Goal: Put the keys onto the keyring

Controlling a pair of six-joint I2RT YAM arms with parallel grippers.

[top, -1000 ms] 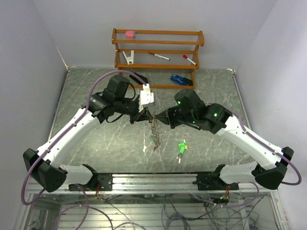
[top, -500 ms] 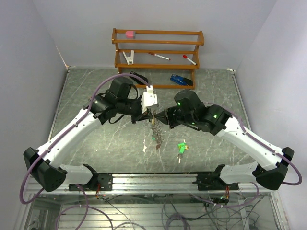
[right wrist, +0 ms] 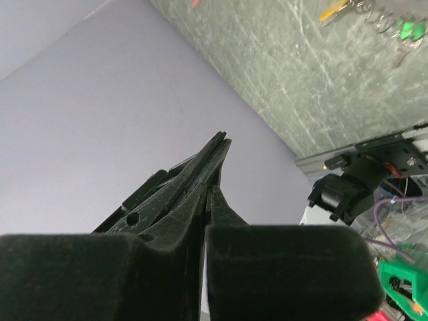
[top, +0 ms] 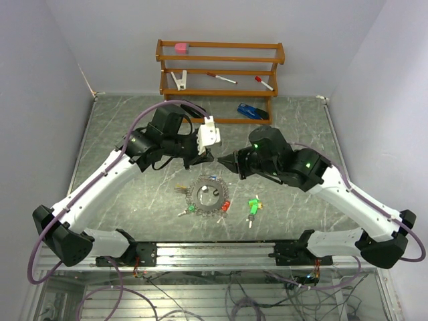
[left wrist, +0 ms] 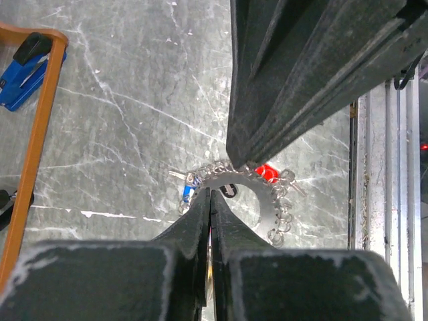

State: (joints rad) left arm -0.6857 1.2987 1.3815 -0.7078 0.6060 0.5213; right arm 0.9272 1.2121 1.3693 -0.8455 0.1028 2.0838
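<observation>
Silvery keyring [top: 195, 191], hung between both grippers 1 s ago, is now laid flat. Left gripper [top: 204, 158] and right gripper [top: 223, 160] are closed on nothing, and 1 green key [top: 253, 207] is left loose.

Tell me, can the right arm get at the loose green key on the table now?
Probably yes. The green key lies alone on the table, apart from the keyring, with nothing over it. The right end effector hangs close by, shut, so it must open first.
</observation>
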